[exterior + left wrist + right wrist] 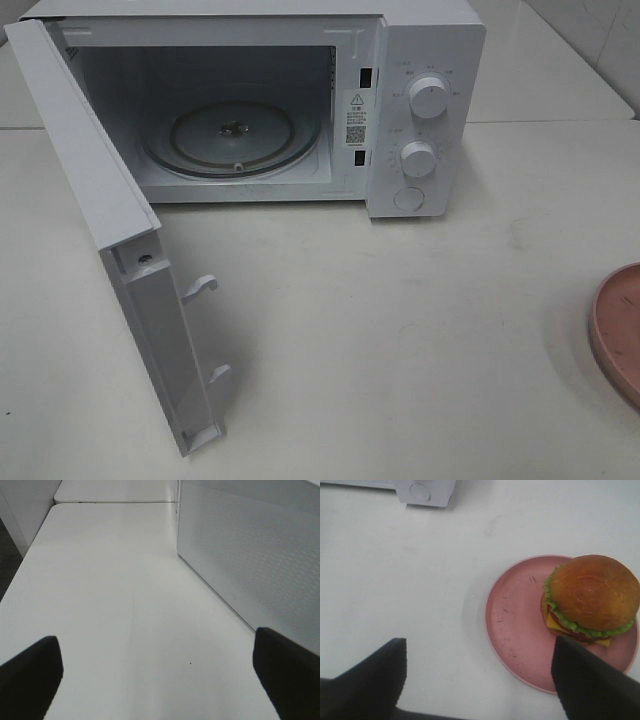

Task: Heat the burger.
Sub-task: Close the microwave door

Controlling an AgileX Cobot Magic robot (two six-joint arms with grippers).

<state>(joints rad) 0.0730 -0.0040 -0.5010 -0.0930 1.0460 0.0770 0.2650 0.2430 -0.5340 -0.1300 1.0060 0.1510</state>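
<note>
In the high view the pink plate is cut by the frame's edge, and the burger falls outside that view. Print on the microwave's warning label and around its dials is too small to read. Both grippers' fingertips run off their wrist frames.

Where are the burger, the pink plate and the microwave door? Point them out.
burger (592,592), right wrist view, top of the bun.
pink plate (512,625), right wrist view, bare surface.
microwave door (85,150), exterior high view, inner panel.
</note>
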